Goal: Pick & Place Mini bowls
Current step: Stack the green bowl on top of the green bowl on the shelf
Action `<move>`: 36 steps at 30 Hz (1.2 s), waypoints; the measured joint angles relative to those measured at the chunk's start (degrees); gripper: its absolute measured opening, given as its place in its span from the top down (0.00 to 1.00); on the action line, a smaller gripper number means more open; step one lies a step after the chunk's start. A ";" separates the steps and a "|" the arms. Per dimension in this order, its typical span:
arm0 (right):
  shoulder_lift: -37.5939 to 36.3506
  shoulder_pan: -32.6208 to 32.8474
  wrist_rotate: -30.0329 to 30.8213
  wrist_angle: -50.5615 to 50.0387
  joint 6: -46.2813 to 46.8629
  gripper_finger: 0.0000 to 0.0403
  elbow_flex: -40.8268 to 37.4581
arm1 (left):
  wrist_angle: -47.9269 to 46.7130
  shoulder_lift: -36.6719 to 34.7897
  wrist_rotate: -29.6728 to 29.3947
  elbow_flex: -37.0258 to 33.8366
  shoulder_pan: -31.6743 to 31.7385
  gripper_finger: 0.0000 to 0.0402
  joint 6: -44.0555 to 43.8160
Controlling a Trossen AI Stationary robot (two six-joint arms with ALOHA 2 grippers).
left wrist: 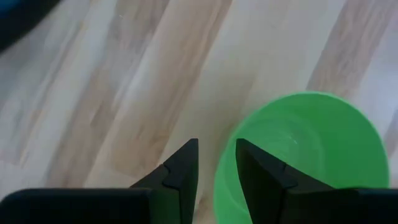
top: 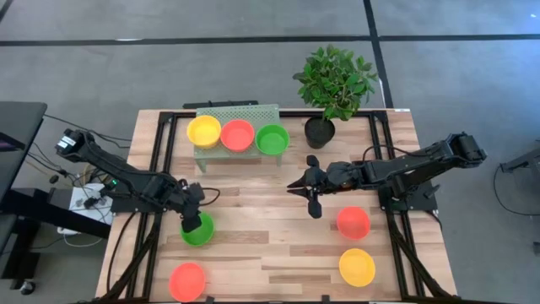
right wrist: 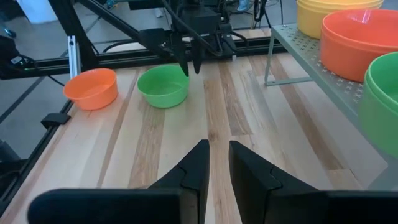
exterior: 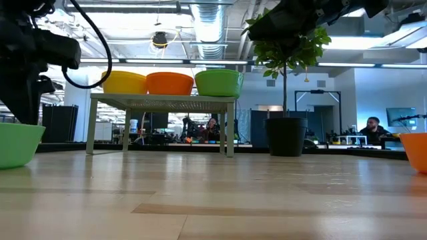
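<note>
My left gripper (left wrist: 216,146) hangs over a green mini bowl (left wrist: 305,155) near the table's left side (top: 199,231). It is open, with one finger inside the bowl's rim and one outside; wood shows between the outer finger and the rim. The bowl rests on its base (exterior: 15,145). My right gripper (right wrist: 218,144) hovers at mid-table (top: 293,184), open by a narrow gap and holding nothing. A yellow bowl (top: 203,131), a red bowl (top: 238,134) and a green bowl (top: 272,139) sit on the pale green rack (top: 240,111).
A red bowl (top: 187,280) lies near the front left corner. A red bowl (top: 353,222) and a yellow bowl (top: 357,267) lie on the right. A potted plant (top: 321,131) stands right of the rack. Bare wood lies between the two arms.
</note>
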 joint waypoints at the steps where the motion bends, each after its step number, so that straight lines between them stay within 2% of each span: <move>1: 0.00 0.00 0.00 0.00 0.00 0.86 0.00 | 0.00 0.00 0.34 0.00 -0.06 0.73 -0.10; 14: 0.00 0.00 0.00 0.10 -0.31 0.86 0.00 | -0.09 0.00 0.79 -5.06 -0.37 0.74 -2.86; 17: 0.00 0.00 0.00 0.52 -0.46 0.86 0.00 | 0.02 0.00 0.49 -5.16 -0.37 0.80 -2.13; 20: 0.00 0.00 0.00 0.94 -0.63 0.86 0.00 | 1.30 0.00 -0.01 -5.18 -0.37 0.93 -2.57; 22: 0.66 0.00 0.02 2.13 -0.62 0.86 0.00 | 4.31 -0.02 -1.48 -5.16 -0.37 0.97 -4.34; 26: 6.18 -0.01 -0.49 11.83 -4.01 0.86 0.04 | 12.44 0.00 -4.92 -4.91 0.02 0.97 -4.68; 29: 11.71 -0.02 -5.74 18.04 -12.98 0.86 1.07 | 13.98 0.00 -6.42 -2.69 0.90 0.98 -4.88; 31: 15.12 0.10 -9.03 18.05 -17.21 0.86 3.54 | 13.93 0.00 -8.35 -1.43 1.90 0.98 -7.26; 36: 22.99 0.79 -10.75 14.79 -21.22 0.86 12.49 | 14.34 0.02 -8.24 -0.33 5.13 0.97 -7.80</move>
